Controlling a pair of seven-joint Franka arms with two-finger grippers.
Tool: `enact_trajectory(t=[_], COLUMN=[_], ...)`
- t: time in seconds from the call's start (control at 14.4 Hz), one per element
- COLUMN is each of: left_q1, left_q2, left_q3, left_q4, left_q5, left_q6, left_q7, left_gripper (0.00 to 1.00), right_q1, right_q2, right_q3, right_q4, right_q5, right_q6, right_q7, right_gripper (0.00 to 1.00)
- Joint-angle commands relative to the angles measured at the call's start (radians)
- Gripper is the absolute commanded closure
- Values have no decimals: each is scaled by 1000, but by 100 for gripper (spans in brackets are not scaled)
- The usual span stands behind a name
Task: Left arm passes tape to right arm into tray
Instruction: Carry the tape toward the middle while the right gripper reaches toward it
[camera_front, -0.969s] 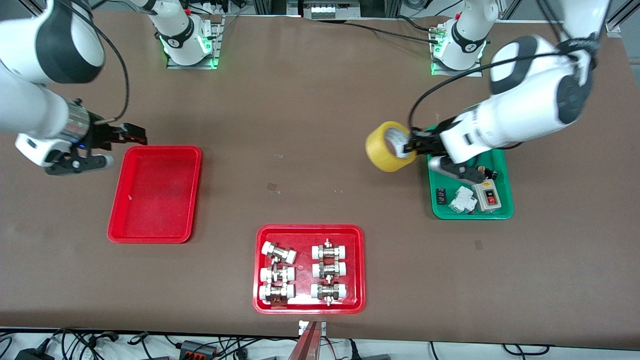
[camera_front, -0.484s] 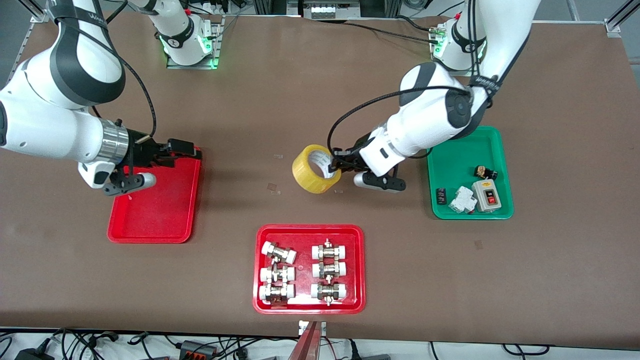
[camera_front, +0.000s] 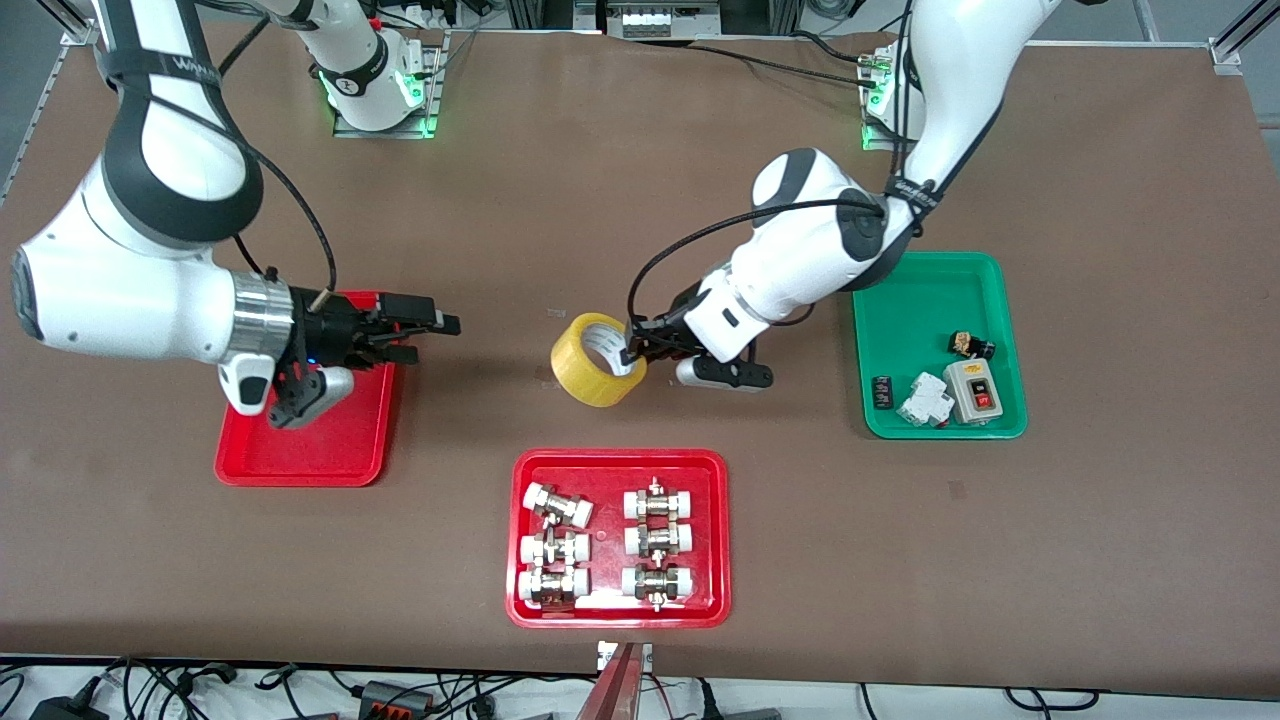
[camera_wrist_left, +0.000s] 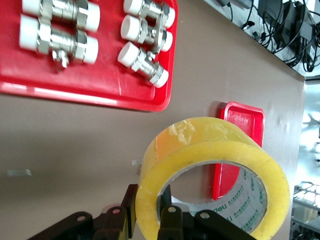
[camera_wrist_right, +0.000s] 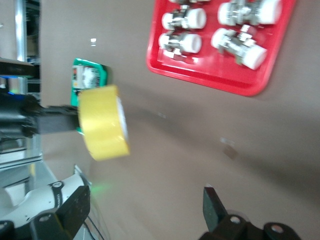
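Note:
The yellow tape roll (camera_front: 597, 360) with a whitish core hangs in the air over the bare table between the plain red tray (camera_front: 330, 455) and the green tray. My left gripper (camera_front: 637, 352) is shut on its wall, one finger inside the core and one outside, as the left wrist view (camera_wrist_left: 150, 212) shows on the tape (camera_wrist_left: 210, 160). My right gripper (camera_front: 432, 326) is open and empty, over the plain red tray's edge toward the tape, pointing at it. The right wrist view shows the tape (camera_wrist_right: 104, 122) ahead of my open right gripper (camera_wrist_right: 147, 210).
A red tray of white-capped metal fittings (camera_front: 618, 538) lies nearer the front camera than the tape. A green tray (camera_front: 938, 300) with small electrical parts (camera_front: 968, 390) lies toward the left arm's end.
My left gripper has carried the tape from beside the green tray toward the table's middle and lower. My right gripper has swung from outside the plain red tray across it toward the tape.

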Motion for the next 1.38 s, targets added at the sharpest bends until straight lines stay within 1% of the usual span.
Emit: enact_trajectory(t=[0.0,0.14,0.35,0.76,1.04,1.31], left_q1=[-28,-44,-53,-58,-58,-56], left_q2=[18,40,43,43,43,43], left_q3=[6,6,7,13,13,13], left_q4=[40,46,43,39,39,39], left_q5=[-4,-4,-1,-1,-1,-1], left_q6=[18,42,55,56,56,56], left_q7=[-69,-76,-76,-76,-76,-76], left_gripper=[100,100,100,100,100,100], right_q1=[45,97,137,142,159,168], right_q2=[61,84,109,115,130,136], right_q3=[6,6,6,6,21,23], right_q4=[53,54,54,53,51,51], right_q5=[39,37,39,40,43,45], right_q6=[66,132,194,198,198,194], right_q7=[-35,-37,-31,-34,-28,-15], right_gripper=[0,0,0,0,0,0])
